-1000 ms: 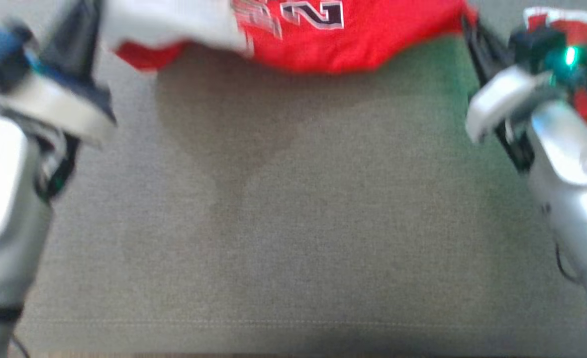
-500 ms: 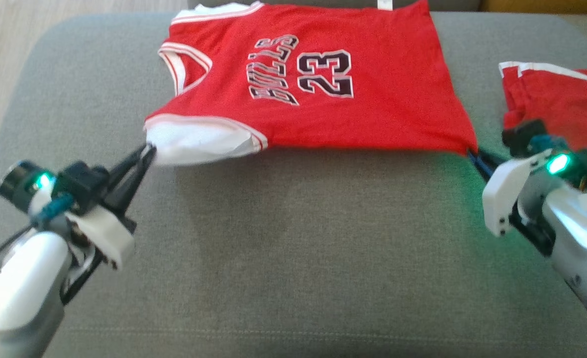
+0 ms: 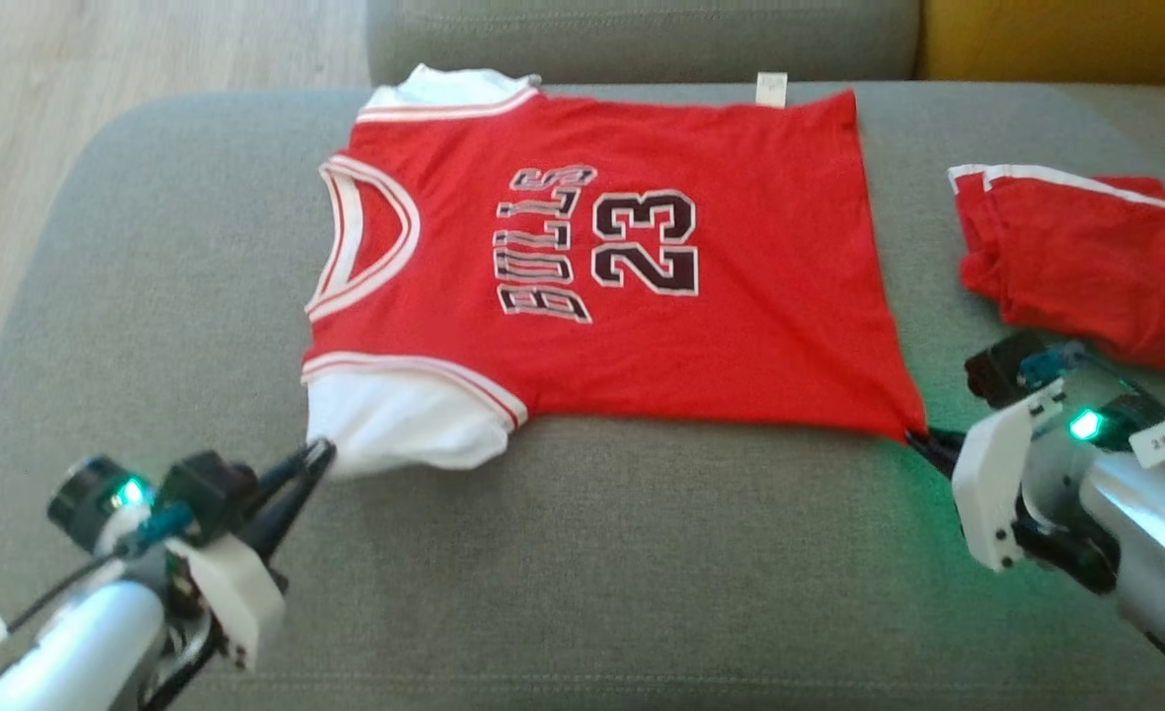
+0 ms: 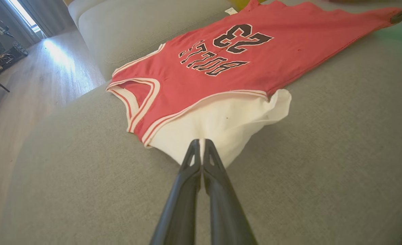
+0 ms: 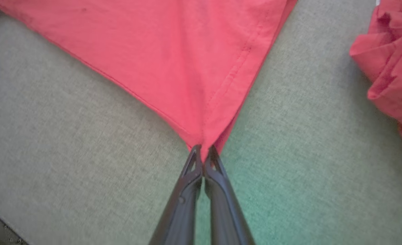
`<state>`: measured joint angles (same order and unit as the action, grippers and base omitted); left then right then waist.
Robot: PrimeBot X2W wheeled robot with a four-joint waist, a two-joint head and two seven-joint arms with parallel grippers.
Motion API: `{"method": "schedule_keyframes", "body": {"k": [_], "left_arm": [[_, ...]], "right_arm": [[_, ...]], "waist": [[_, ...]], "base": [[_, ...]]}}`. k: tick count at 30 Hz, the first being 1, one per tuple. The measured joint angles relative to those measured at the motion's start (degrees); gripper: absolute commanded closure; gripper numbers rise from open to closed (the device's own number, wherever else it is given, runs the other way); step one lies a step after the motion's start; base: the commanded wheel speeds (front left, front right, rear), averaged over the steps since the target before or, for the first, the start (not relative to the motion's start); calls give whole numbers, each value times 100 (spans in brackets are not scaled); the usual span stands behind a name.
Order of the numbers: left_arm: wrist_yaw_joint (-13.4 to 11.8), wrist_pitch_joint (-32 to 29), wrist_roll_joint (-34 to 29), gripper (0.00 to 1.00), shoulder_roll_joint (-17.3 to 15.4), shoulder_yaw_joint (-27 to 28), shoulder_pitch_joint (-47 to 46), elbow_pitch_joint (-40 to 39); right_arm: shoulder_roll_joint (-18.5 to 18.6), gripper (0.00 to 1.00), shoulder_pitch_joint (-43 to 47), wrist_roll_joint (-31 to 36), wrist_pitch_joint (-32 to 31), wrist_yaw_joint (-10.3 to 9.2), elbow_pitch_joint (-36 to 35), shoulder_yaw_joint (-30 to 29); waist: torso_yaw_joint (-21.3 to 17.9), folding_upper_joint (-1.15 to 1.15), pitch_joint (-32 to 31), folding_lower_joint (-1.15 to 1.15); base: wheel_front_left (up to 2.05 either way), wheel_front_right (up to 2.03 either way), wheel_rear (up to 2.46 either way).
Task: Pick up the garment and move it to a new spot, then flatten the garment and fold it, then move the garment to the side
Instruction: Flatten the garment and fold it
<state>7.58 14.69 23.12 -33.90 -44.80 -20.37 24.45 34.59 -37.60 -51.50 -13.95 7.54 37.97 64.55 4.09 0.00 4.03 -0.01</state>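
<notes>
Red jersey [image 3: 602, 267] lies spread, print up, on the grey sofa cushion [image 3: 582, 573]. The left tool [image 3: 318, 456] is clamped on its white sleeve [image 3: 405, 425], and the right tool [image 3: 918, 436] pinches the near hem corner [image 3: 889, 423]. To flatten it well, draw both corners evenly outward and low. A second red garment [image 3: 1086, 257] lies folded on the cushion, apart.

Saw thin, soft matt cloth on the red jersey [image 3: 760, 326] (same stuff on the folded red piece [image 3: 1086, 257] nearby), plus smoother flat print for the lettering [image 3: 597, 247]. Noted coarse woven grey fabric on the couch cushion [image 3: 582, 563], totally matt. Spotted dark, faintly shiny plastic on the left gripper [image 4: 200, 143], glossy silver on the right forearm [image 3: 1155, 523]. Caught a sheen off the wood-look floor [image 4: 34, 98].
</notes>
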Motion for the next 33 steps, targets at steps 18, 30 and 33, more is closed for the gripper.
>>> {"method": "schedule_keyframes", "body": {"k": [18,30,33], "left_arm": [[0,-2,1124,100,-721,-861,512,-201],[0,-99,1649,100,-1176,-1550,469,-573],[0,-92,1664,100,-1203,-1480,319,-584]], "right_arm": [[626,100,235,-644,-347,0,-850,802],[928,100,405,-993,-739,0,-1377,900],[947,100,376,-1002,-606,0,-1368,896]], "waist": [[-43,0,-452,0],[-78,0,-439,0],[-84,0,-398,0]], "base": [[0,0,0],[0,0,0],[0,0,0]]}}
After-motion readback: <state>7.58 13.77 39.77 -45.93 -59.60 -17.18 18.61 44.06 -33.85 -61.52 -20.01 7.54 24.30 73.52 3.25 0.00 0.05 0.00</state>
